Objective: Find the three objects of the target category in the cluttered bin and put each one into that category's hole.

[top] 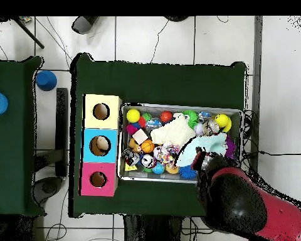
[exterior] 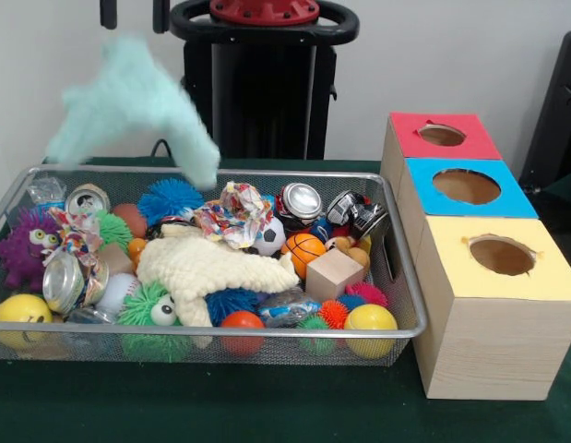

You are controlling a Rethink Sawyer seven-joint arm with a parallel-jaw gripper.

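Note:
The wire mesh bin (exterior: 267, 332) stands on the green table, full of toys; it also shows in the overhead view (top: 178, 106). My gripper (exterior: 135, 14) shows only as two black fingertips at the top edge, apart, with nothing between them. Just below them a mint-green cloth (exterior: 128, 106) hangs blurred in the air over the bin's far left corner; it also shows in the overhead view (top: 200, 149) beside my arm (top: 241, 194). A small tan furry thing (exterior: 357, 255) peeks out right of the basketball (exterior: 306, 249), mostly hidden. No other plush animal shows.
Three wooden boxes with round holes stand right of the bin: red (exterior: 410, 138), blue (exterior: 423, 189), yellow (exterior: 451, 268). A cream waffle cloth (exterior: 207, 268) lies across the bin's middle. Around it are a purple spiky ball (exterior: 22, 249), cans (exterior: 64, 281) and a wooden block (exterior: 333, 274).

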